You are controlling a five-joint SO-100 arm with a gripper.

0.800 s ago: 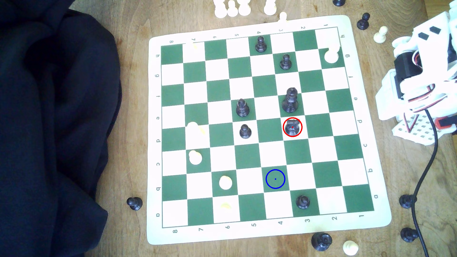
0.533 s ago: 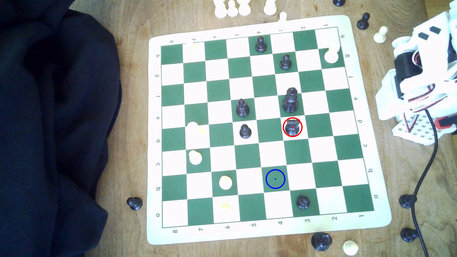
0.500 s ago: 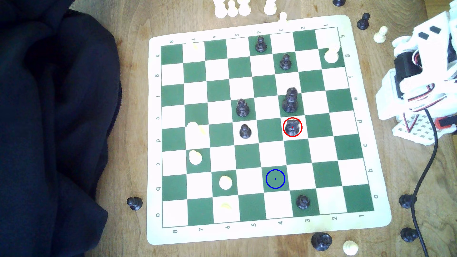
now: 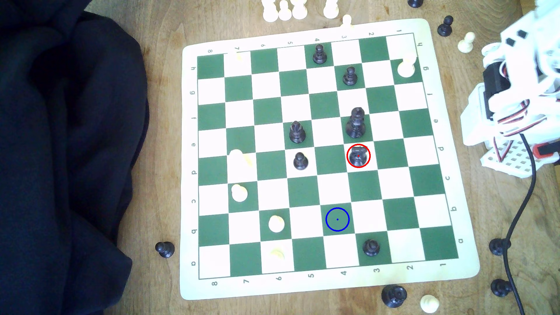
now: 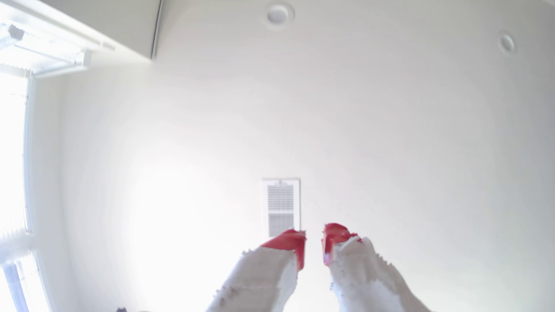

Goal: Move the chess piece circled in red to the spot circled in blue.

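The chess piece [image 4: 358, 155], a short stout black piece with a flat top, stands inside the red ring on a white square right of the board's middle in the exterior view. The spot [image 4: 337, 219] is a bare dark green square with a blue ring, two rows nearer the board's front edge and one column to the left. The white arm [image 4: 509, 100] sits folded off the board at the exterior view's right edge, far from the piece. In the wrist view my gripper [image 5: 313, 240] points at a white ceiling. Its red-tipped fingers [image 5: 288, 241] stand a narrow gap apart with nothing between them.
A tall black piece [image 4: 356, 122] stands just behind the circled piece. Black pawns [image 4: 300, 160] [image 4: 371, 247] and white pieces [image 4: 275, 223] dot the green-and-white board [image 4: 454, 272]. Loose pieces lie around it. A black cable [image 4: 521, 212] runs down the right; dark cloth [image 4: 60, 151] covers the left.
The arm's upper part at the exterior view's right edge has shifted slightly to the left. No chess piece has moved.
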